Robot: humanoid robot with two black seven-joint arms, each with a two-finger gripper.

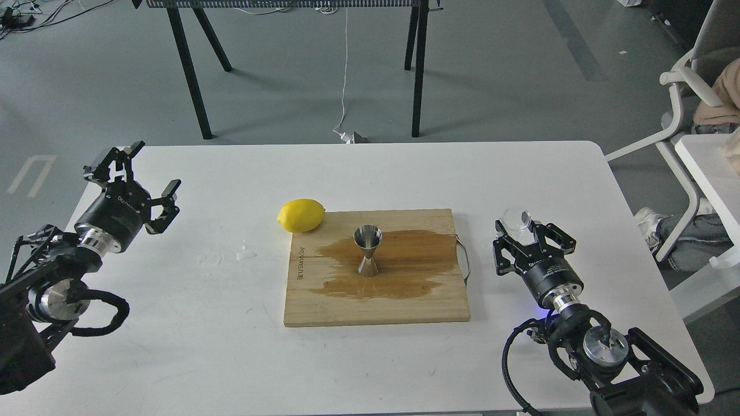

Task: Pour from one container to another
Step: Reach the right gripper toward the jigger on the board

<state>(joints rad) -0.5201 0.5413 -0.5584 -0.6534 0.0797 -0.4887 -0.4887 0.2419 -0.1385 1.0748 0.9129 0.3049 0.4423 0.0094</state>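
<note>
Gripping a tiny clear cup (516,218) between its 2 fingers, the right end effector (527,237) sits low over the white worktop (173,323), well right of the wooden board (324,306). On that board, in the middle of a broad wet stain (404,260), the steel jigger (367,251) stands upright. A lemon (300,215) rests at the board's far-left corner, touching it. The left end effector (136,179) hangs near the worktop's left edge, fingers spread and holding nothing.

The step in hand appears to be carrying the cup over to the jigger. Doing it well probably means keeping the cup level in transit, centring its lip above the jigger's narrow mouth, and tipping slowly; the stain suggests how easily liquid misses so small an opening, and a knock could topple the jigger on its slim waist.

Whether the cup holds any liquid cannot be made out, since glare washes out its contents. Its lower part is hidden by the fingers. A few droplets (245,253) glint on the worktop left of the board.
</note>
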